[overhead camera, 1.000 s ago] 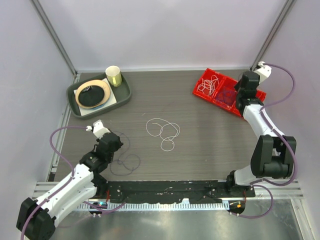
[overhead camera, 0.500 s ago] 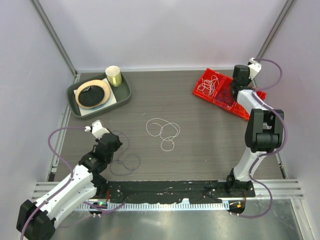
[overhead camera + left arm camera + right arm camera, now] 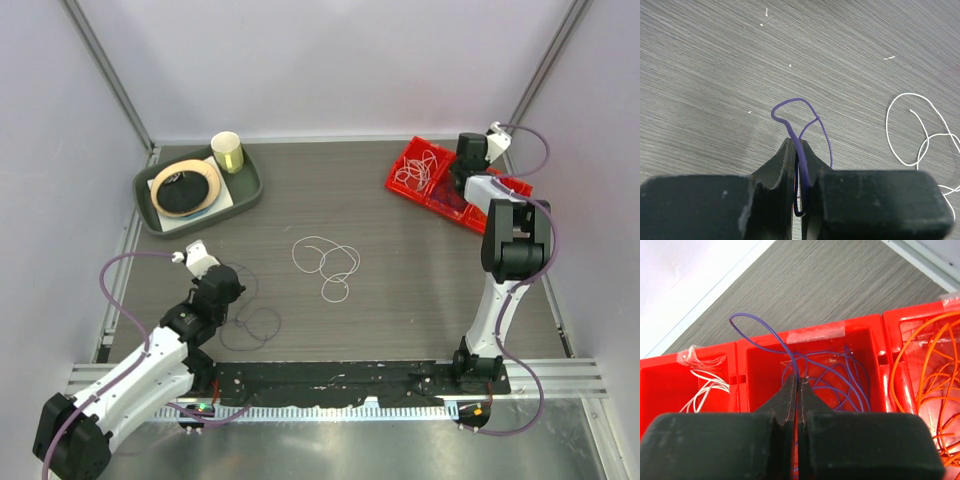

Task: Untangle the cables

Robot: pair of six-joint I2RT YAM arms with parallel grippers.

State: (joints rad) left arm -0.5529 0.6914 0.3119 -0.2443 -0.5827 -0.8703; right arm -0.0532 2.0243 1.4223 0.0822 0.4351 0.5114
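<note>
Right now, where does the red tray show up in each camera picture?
Top view: red tray at the upper right, on the table.
Left wrist: not in it.
Right wrist: it spans the lower half.
Shared landmark: the grey table, in all three.

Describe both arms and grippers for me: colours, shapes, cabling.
Both match. The left arm and right arm have white links with black joint housings, and a thick mauve hose loops alongside each. The left gripper and right gripper are matte black: blocky bodies, two flat fingers tapering to thin tips. No markings visible.
</note>
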